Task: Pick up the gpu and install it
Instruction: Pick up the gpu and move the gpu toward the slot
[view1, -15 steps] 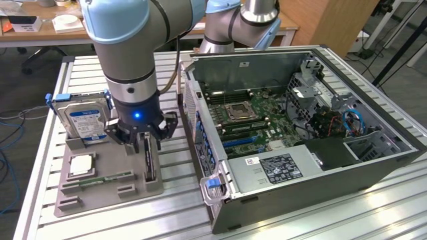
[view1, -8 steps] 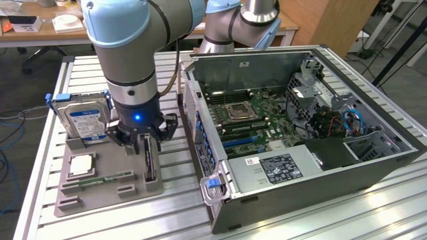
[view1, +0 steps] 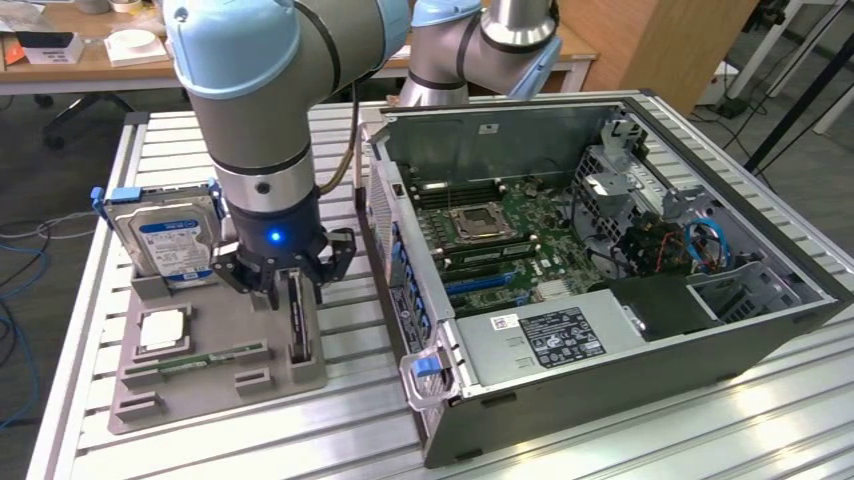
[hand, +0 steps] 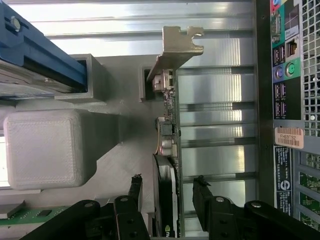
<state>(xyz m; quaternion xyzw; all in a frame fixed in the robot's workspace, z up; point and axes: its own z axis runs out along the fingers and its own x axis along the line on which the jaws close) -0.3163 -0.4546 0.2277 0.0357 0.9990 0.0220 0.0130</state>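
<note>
- The gpu (view1: 299, 322), a thin, dark, rectangular circuit card with a black face, stands on edge in a slot of the grey moulded parts holder (view1: 267, 375), in the lower left of the exterior view.
- In the wrist view the gpu (hand: 167, 150) is edge-on and blade-like, and its bright metal end bracket (hand: 177, 47) sits at the end far from the gripper.
- The black multi-fingered gripper (view1: 296, 285) is open. It is lowered over the card with a finger on either side, and in the wrist view the fingers (hand: 135, 187) stand just beside the card faces with a small gap on each side.
- Handling, as a judgement: the card looks light and stiff but fragile. Its small soldered parts and contact edge would suffer under pressure. The flat faces near the mid-length seem the safest hold, clear of the bracket.
- Held edge-on, the card could tilt or slip if it were pinched off-centre.
- Also in the holder, towards the exterior view's left: a silver hard drive with a blue label (view1: 167, 245), upright; a square silver processor (view1: 160, 328); and a slim green memory stick (view1: 214, 357), standing on its long edge.
- Just beside the holder, on the exterior view's right, lies an open grey computer case (view1: 601, 400) with its green motherboard (view1: 494, 240) exposed.
- Surface: a slatted aluminium table (view1: 641, 440) bears both the holder and the case.
- Room: a wooden desk (view1: 80, 70) stands at the upper left, and loose cables (view1: 20, 250) lie on the floor at the left edge.
</note>
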